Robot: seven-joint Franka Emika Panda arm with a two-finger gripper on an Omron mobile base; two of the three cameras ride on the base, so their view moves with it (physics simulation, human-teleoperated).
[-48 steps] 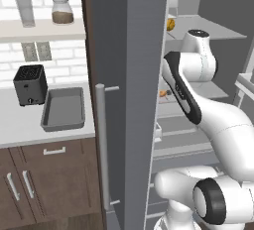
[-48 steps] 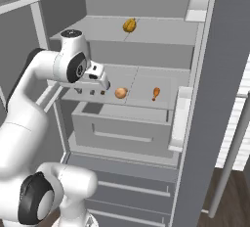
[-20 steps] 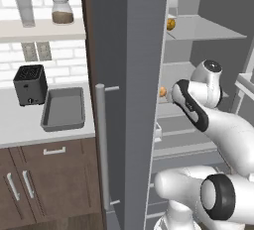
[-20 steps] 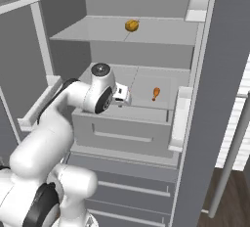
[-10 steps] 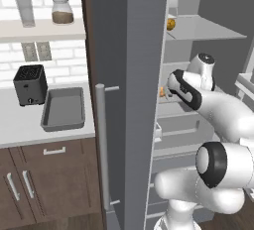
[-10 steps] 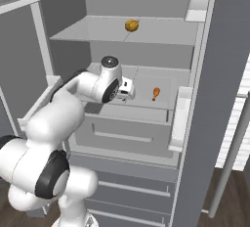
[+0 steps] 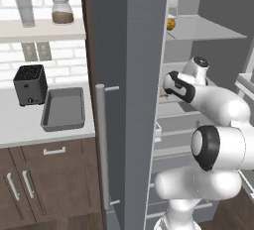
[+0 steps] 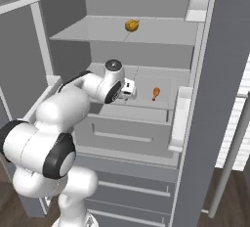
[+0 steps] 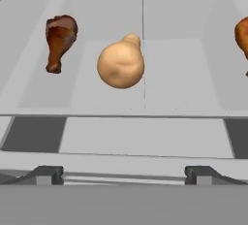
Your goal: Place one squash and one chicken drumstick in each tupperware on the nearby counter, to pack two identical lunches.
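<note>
In the hand view a tan pear-shaped squash lies on the fridge's middle shelf straight ahead of my gripper, some way beyond its tips. A chicken drumstick lies left of it and another drumstick at the right edge. The fingers stand wide apart, open, with nothing between them. In the right base view my gripper is at the middle shelf, left of a drumstick. A second squash sits on the upper shelf. One grey tupperware rests on the counter.
A black toaster stands left of the tupperware. The open fridge door stands between the counter and the arm. Door bins hang on the right side. A closed drawer sits under the middle shelf.
The arm has folded in and carried the hand deeper over the middle shelf, turning it toward the tan squash. The fingers have stayed open. The squash on the upper shelf has rolled a little.
</note>
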